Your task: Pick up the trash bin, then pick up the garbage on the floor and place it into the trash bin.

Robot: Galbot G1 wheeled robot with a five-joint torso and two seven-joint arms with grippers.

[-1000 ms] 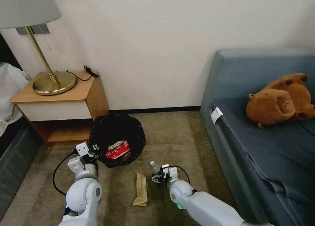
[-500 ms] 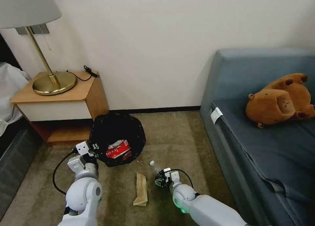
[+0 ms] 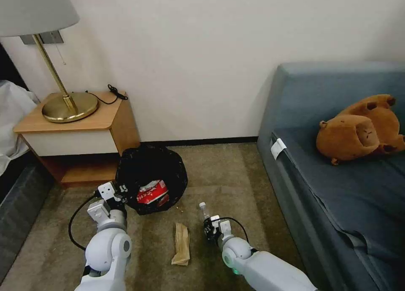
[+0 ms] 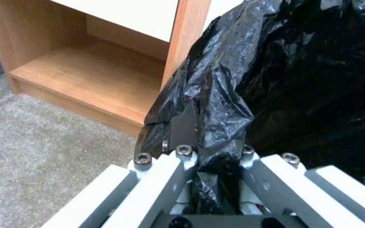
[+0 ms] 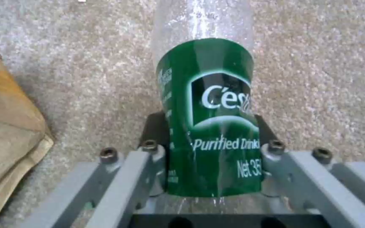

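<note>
The trash bin (image 3: 143,170), lined with a black bag (image 4: 301,79), stands on the carpet by the nightstand, with a red snack packet (image 3: 152,192) inside it. My left gripper (image 3: 119,194) (image 4: 210,133) is shut on a fold of the bag at the bin's near rim. To the right, my right gripper (image 3: 209,228) (image 5: 210,133) is shut on the garbage at hand, a small clear bottle (image 3: 204,213) with a green label (image 5: 210,126), its cap pointing away from me. A tan paper piece (image 3: 182,243) (image 5: 9,133) lies on the carpet between the two arms.
A wooden nightstand (image 3: 84,126) (image 4: 85,72) with a brass lamp (image 3: 69,105) stands left of the bin. A blue sofa (image 3: 337,177) with a brown plush toy (image 3: 358,130) fills the right side. Open carpet (image 3: 228,172) lies between bin and sofa.
My right gripper has drawn back slightly toward me and shut on the bottle, which swung from lying slanted to pointing straight away. The left gripper and the bin have stayed put.
</note>
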